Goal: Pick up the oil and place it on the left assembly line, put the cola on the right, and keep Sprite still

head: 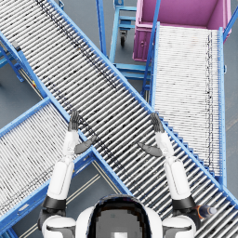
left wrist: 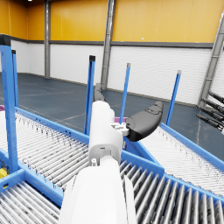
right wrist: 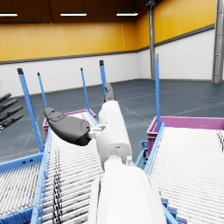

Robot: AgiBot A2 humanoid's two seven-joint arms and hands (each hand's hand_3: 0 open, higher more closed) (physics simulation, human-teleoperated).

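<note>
Far behind right robot hand (head: 158,137) lies a bottle (head: 207,211).

White tubular arms (head: 61,175), black elbow bands (head: 55,203), dark left hand (head: 76,135), right hand (head: 156,136)

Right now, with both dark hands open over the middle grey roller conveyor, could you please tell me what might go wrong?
A small dark bottle-like item lies on the grey roller conveyor by the right elbow; I cannot tell which bottle it is, so a knock or wrong pick is possible.
The left hand or right hand might catch a raised blue side rail when crossing.
</note>
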